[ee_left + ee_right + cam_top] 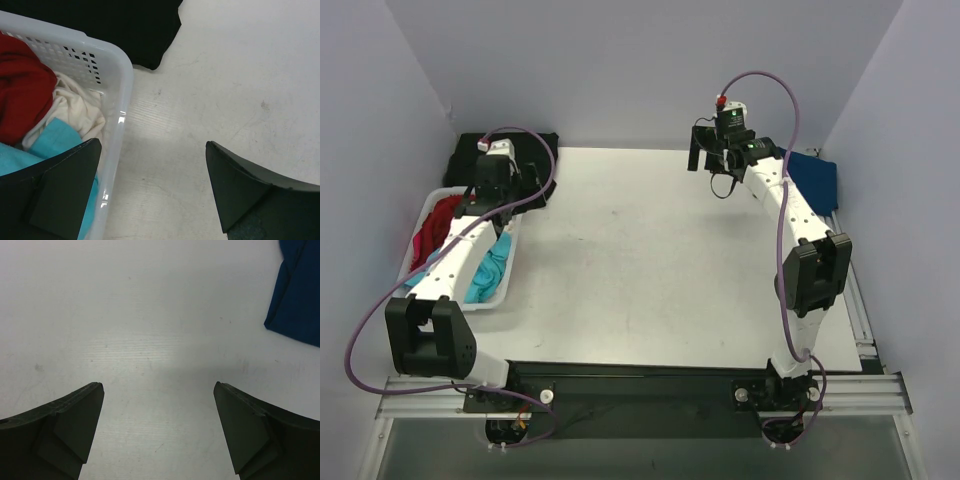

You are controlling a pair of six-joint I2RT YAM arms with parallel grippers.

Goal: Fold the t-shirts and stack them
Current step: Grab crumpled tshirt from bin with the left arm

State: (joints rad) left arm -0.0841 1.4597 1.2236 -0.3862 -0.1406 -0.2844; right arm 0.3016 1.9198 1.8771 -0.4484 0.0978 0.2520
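Observation:
The red t-shirt [432,228] and the turquoise-teal t-shirt [488,270] lie crumpled in the white basket [510,262] at the left; both also show in the left wrist view, the red one [25,90] and the teal one [50,142]. The navy blue t-shirt [815,175] lies folded flat at the far right edge of the table, and its corner shows in the right wrist view [300,295]. My left gripper [152,165] is open and empty, straddling the basket's far right rim [122,100]. My right gripper [157,400] is open and empty above bare table, left of the navy shirt.
A black cloth [510,150] lies at the back left corner behind the basket, also in the left wrist view [135,30]. A white cloth [75,107] sits in the basket between the red and teal shirts. Grey walls close in the table on three sides.

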